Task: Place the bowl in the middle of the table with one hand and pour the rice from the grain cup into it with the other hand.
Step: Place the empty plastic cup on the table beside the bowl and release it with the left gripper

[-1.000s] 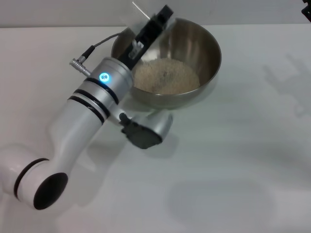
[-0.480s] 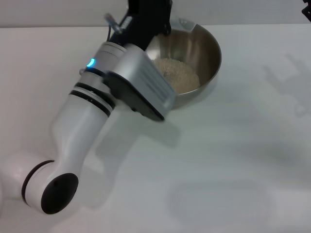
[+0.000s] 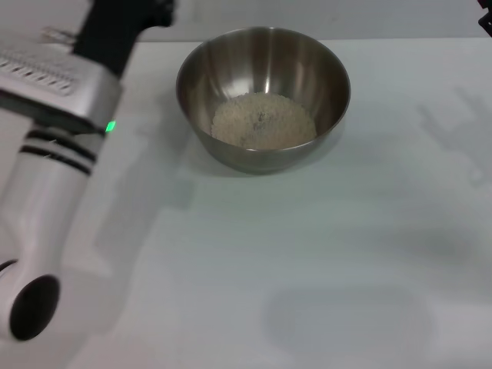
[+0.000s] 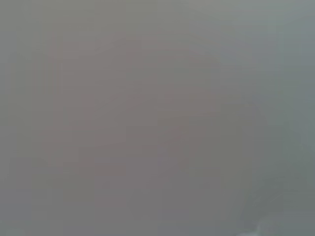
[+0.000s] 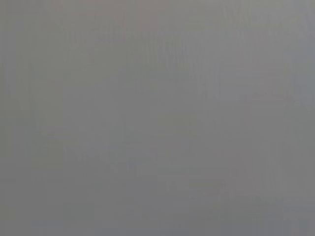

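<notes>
Gone from over the bowl since half a second ago: the left arm (image 3: pixel 54 146), which then reached across the rim, now stands along the left edge of the head view with its wrist running out at the upper left. Its gripper is cut off by the frame edge, so I cannot tell whether its fingers are open or closed, nor whether it carries the grain cup; no cup shows anywhere. Large round shiny stainless-steel mixing bowl (image 3: pixel 330 73) sits upper centre on the plain white smooth table (image 3: pixel 323 254), upright, unmoved between frames. Heap of pale whitish-beige rice (image 3: pixel 264 121) lies in its bottom, roughly centred, the walls above it bare. Judgement: pour looks done, bowl looks placed. Right arm: only a dark scrap at the upper right corner, gripper not seen. Both wrist views show flat grey, nothing to read. Handling, as judgement: bowl is stiff and not fragile, heavier now with grain, and its polished curved wall would be slippery between pads; take it at the thin rim, one finger inside and one outside, keeping it level so the loose rice does not shift or spill. Rice pours freely and scatters easily. A small clear plastic cup would be light, best held by its handle or body.
</notes>
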